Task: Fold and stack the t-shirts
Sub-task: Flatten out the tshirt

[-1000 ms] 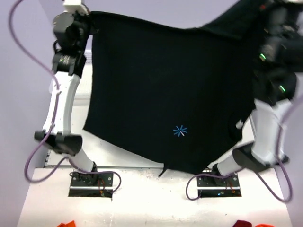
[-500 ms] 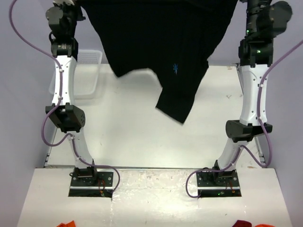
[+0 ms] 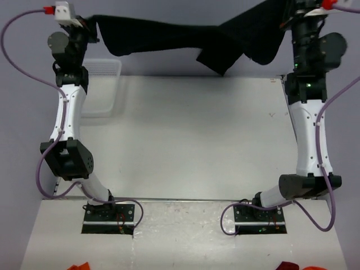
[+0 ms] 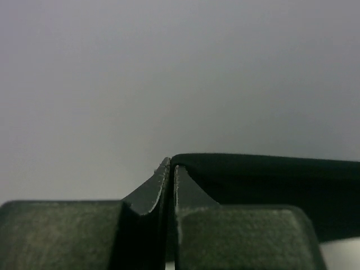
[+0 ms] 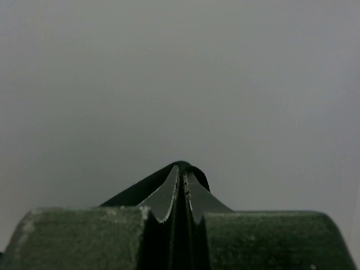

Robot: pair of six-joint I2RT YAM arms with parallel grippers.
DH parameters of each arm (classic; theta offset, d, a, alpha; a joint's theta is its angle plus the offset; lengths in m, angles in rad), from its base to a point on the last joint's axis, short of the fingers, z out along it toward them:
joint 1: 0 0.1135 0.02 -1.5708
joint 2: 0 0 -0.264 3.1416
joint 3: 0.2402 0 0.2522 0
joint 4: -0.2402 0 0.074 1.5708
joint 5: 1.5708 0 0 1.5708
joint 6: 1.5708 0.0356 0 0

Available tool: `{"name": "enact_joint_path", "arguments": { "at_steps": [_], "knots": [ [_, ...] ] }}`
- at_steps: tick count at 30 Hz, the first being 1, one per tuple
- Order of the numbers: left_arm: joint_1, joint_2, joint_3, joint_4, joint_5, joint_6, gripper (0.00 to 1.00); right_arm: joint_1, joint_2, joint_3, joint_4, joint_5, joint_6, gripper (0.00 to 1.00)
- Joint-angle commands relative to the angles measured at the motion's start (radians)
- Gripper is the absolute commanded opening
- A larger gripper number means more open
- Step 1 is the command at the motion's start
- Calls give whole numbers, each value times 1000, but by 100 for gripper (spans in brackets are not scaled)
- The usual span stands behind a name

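Note:
A black t-shirt (image 3: 185,36) hangs stretched in the air across the far side of the table, held at both ends. My left gripper (image 3: 93,23) is shut on its left end; in the left wrist view (image 4: 170,169) the cloth (image 4: 270,180) runs off to the right from the pinched jaws. My right gripper (image 3: 292,14) is shut on the right end, where cloth bunches and droops; in the right wrist view (image 5: 183,174) a fold of cloth (image 5: 140,191) wraps over the closed tips. Both wrist cameras face a blank grey wall.
A white mesh basket (image 3: 104,87) sits at the far left of the white table (image 3: 185,140), under the left arm. Red and orange items (image 3: 79,266) lie at the bottom edge, with more at the bottom right (image 3: 292,266).
Both arms have swung the shirt away from the camera and outward: it hung as a wide sheet near the lens, then dangled, and now stretches nearly level at the far edge.

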State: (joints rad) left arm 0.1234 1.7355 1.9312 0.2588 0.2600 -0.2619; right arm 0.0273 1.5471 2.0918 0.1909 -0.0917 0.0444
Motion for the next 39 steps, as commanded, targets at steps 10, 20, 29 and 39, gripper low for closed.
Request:
{"name": "enact_joint_path", "arguments": {
  "at_steps": [10, 20, 29, 39],
  "knots": [
    [-25, -388, -868, -243, -65, -287, 0, 108, -543, -990, -232, 205, 283, 0],
    [-28, -676, -936, -752, -120, -251, 0, 112, -841, -1033, -864, 322, 408, 0],
    [-28, -741, -1077, -849, -65, -200, 0, 122, -909, -1113, -1041, 287, 445, 0],
    [-28, -826, -1045, -845, -174, -250, 0, 152, -881, -1086, -1019, 340, 427, 0]
  ]
}}
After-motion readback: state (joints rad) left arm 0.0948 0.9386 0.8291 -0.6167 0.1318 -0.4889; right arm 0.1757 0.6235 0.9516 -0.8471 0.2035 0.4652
